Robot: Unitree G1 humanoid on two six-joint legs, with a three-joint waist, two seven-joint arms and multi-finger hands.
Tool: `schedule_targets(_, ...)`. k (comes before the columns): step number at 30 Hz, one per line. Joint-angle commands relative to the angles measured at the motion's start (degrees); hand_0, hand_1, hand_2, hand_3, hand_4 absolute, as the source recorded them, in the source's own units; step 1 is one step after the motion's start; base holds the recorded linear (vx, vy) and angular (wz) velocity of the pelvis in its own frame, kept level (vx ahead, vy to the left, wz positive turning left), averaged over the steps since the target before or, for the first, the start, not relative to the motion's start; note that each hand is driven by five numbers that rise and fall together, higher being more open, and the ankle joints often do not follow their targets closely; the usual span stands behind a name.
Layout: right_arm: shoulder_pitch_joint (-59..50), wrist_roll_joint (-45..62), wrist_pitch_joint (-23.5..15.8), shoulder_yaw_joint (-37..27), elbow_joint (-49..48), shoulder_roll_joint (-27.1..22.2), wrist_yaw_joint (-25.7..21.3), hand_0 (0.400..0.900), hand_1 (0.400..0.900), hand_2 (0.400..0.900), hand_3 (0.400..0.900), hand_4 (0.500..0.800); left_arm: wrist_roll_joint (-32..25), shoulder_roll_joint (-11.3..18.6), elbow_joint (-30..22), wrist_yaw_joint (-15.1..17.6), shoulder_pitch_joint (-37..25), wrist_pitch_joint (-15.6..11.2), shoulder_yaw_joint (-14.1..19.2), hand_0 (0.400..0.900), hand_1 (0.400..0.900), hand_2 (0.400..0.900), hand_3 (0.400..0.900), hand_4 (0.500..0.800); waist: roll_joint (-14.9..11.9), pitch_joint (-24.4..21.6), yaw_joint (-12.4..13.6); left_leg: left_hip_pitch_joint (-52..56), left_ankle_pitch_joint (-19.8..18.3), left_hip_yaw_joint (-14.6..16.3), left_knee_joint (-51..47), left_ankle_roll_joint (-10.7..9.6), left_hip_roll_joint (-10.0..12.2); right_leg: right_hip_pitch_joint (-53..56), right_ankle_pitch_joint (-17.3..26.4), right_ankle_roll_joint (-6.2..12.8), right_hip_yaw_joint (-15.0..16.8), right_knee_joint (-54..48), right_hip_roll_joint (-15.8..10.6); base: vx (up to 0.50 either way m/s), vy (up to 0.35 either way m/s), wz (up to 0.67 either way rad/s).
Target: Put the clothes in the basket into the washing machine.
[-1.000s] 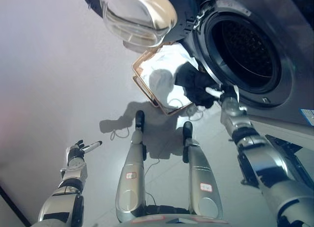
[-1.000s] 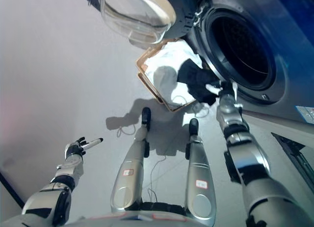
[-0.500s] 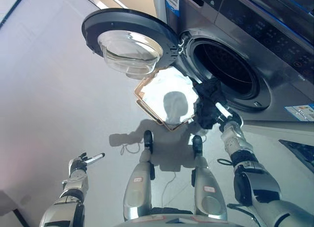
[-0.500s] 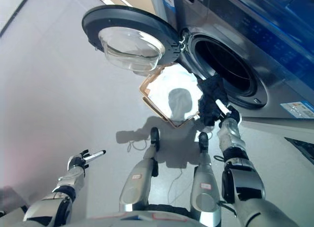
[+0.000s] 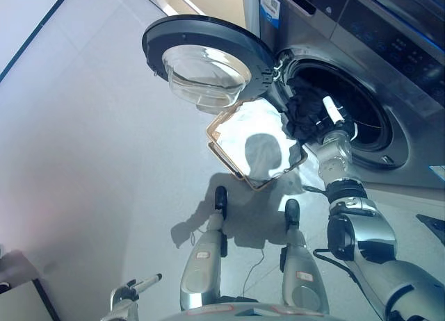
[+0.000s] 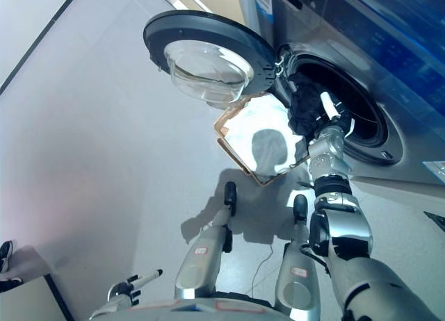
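A tan basket [image 5: 226, 154] holding white clothes [image 5: 261, 137] stands on the floor just below the washing machine's [image 5: 403, 71] open round door [image 5: 206, 57]. My right hand [image 5: 325, 119] is raised at the mouth of the drum [image 5: 361, 116], shut on a black garment [image 5: 302, 112] that bunches at the drum's left rim. My left hand [image 5: 132, 291] shows low at the bottom left, far from the basket, with fingers held straight.
The open door overhangs the basket's far left side. Pale floor spreads out to the left. A light box edge [image 5: 21, 303] sits at the bottom left corner, with a dark shoe [image 6: 5, 251] beside it.
My right hand has lifted the black garment from above the basket up to the drum opening. The camera has tilted, so the whole scene has shifted; my left hand now sits lower in view.
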Motion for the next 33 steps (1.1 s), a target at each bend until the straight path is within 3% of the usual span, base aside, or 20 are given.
schedule_targets(1, -8.1, 0.0, -6.4, 0.9, -4.2, -3.5, -1.0, 0.400, 0.400, 0.400, 0.400, 0.500, 1.8, 3.5, 2.0, 2.6, -2.4, -0.2, -3.4, 0.900, 0.900, 0.900, 0.900, 0.800, 0.2, -2.8, 0.0, -0.8, -6.2, -1.7, -0.1, 3.3, 1.9, -0.9, 0.6, -2.63, 2.4, 2.1, -0.4, 0.09, 0.006, -0.01)
schedule_targets(12, -20.0, 1.0, -7.0, 7.7, 1.3, -10.0, -1.8, 0.416, 0.416, 0.416, 0.416, 0.509, 1.5, 3.7, 0.6, 2.4, -1.8, -0.5, -2.1, 0.900, 0.900, 0.900, 0.900, 0.800, 5.1, -2.5, 1.3, -2.8, -5.9, -2.1, 0.0, 3.1, 1.9, -3.0, 0.9, -2.15, 3.2, 3.8, -0.9, 0.07, 0.011, -0.04)
schedule_targets(13, -21.6, 0.7, -7.2, 9.5, 1.6, -11.4, -2.0, 0.900, 0.900, 0.900, 0.900, 0.800, 1.5, 3.8, 0.5, 2.0, -1.5, -0.5, -1.9, 0.900, 0.900, 0.900, 0.900, 0.800, 5.7, -2.7, 1.6, -2.8, -6.0, -2.1, 0.0, 3.2, 2.0, -3.0, 0.7, -2.08, 3.2, 3.9, -0.9, 0.08, 0.024, 0.01)
schedule_targets(22, -21.3, 2.8, -7.3, 10.8, 4.5, -12.1, 0.6, 0.900, 0.900, 0.900, 0.900, 0.800, 1.7, 3.2, 0.0, 1.0, 0.4, -0.9, -1.8, 0.900, 0.900, 0.900, 0.900, 0.800, 7.1, -3.7, 2.1, -2.4, -6.3, -2.1, 0.0, 3.1, 1.8, -3.0, 1.2, -1.83, 4.2, 4.4, -0.8, 0.08, 0.013, -0.01)
schedule_targets(33, -17.8, 2.6, -5.9, 10.9, 6.2, -11.5, 2.6, 0.900, 0.900, 0.900, 0.900, 0.800, 1.5, 3.1, -0.6, 0.3, -0.1, -1.1, -1.9, 0.900, 0.900, 0.900, 0.900, 0.800, 6.9, -3.1, 1.7, -2.9, -6.3, -2.7, 0.2, 3.0, 1.6, -4.0, 1.3, -1.82, 5.0, 5.1, -0.8, 0.01, 0.010, -0.04)
